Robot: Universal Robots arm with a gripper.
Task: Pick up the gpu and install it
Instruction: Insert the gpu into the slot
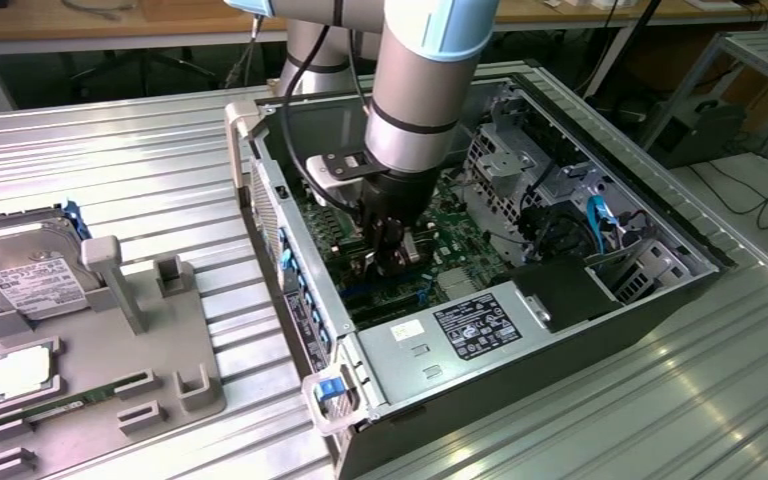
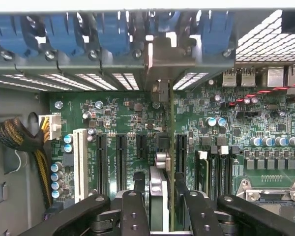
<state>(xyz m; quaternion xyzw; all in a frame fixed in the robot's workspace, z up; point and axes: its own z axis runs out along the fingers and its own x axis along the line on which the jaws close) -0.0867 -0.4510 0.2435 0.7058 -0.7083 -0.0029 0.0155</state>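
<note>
Exterior view, frame centre: tool [image 1: 387, 262] clamped on the gpu [image 2: 159, 196], edge-down over the motherboard [image 2: 118, 118] inside the case [image 1: 491, 350].

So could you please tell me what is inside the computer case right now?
Inside the case: the green motherboard, with the hand holding the gpu edge-on above its slots. The slot beneath it is hidden.

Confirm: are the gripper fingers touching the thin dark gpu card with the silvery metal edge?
Touching. In the wrist view the black fingers close on both faces of the thin gpu card with the silvery metal edge, held edge-on above the green motherboard.
</note>
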